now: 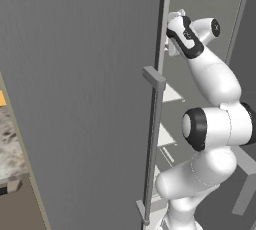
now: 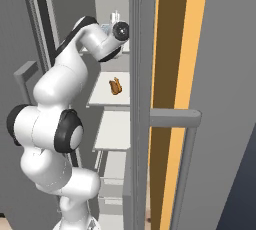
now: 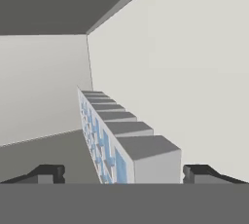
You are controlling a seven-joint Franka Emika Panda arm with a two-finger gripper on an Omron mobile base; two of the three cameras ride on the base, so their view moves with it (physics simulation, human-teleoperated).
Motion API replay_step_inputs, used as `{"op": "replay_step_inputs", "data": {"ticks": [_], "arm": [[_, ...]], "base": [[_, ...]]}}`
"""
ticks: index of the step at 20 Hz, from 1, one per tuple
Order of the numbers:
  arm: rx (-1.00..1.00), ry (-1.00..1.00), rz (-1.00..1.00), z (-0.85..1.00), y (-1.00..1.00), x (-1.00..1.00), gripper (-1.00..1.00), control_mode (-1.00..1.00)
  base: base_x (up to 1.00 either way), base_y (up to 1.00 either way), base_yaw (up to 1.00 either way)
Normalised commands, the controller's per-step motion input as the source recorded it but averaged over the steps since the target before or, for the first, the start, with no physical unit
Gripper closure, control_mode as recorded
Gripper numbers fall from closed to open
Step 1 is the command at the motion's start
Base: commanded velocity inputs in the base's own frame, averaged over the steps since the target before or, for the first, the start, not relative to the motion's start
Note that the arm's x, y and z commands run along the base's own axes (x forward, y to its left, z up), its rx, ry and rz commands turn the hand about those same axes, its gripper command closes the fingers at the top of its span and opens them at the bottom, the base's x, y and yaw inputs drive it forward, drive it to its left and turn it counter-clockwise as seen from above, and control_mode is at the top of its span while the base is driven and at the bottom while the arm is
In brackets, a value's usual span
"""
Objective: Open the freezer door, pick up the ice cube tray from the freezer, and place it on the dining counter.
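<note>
So we've got the freezer door (image 1: pixel 80 99) swung open and the arm reaching into the freezer (image 2: pixel 112 4). Jaws are spread wide either side of the ice cube tray (image 3: pixel 114 138), which sits inside the compartment, nothing gripped.

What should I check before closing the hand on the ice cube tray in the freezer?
1. Freezer door swung open, arm reaching inside: ok.
2. Hand open, one fingertip on each side of the tray: ok.
3. Ice cube tray lined up between the fingertips: ok, it runs straight away from the hand, on edge as this tilted view shows it.
4. Hand far enough in for the fingertips to overlap the tray's near end: cannot tell.
5. Clearance to the freezer wall beside the tray: cannot tell, it looks close.
6. Brown item on the lower shelf clear of the arm: ok.
</note>
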Motion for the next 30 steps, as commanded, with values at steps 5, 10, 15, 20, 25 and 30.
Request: {"op": "replay_step_inputs", "data": {"ticks": [5, 10, 15, 20, 25, 30], "arm": [[0.0, 0.0, 0.0, 0.0, 0.0, 0.02, -1.0, -1.0], [0.0, 0.0, 0.0, 0.0, 0.02, 0.02, -1.0, -1.0], [0.0, 0.0, 0.0, 0.0, 0.02, 0.0, -1.0, -1.0], [0.0, 0.0, 0.0, 0.0, 0.0, 0.0, -1.0, -1.0], [0.0, 0.0, 0.0, 0.0, 0.0, 0.0, -1.0, -1.0], [0.0, 0.0, 0.0, 0.0, 0.0, 0.0, 1.0, -1.0]], "base": [[0.0, 0.0, 0.0], [0.0, 0.0, 0.0], [0.0, 0.0, 0.0], [0.0, 0.0, 0.0], [0.0, 0.0, 0.0], [0.0, 0.0, 0.0]]}}
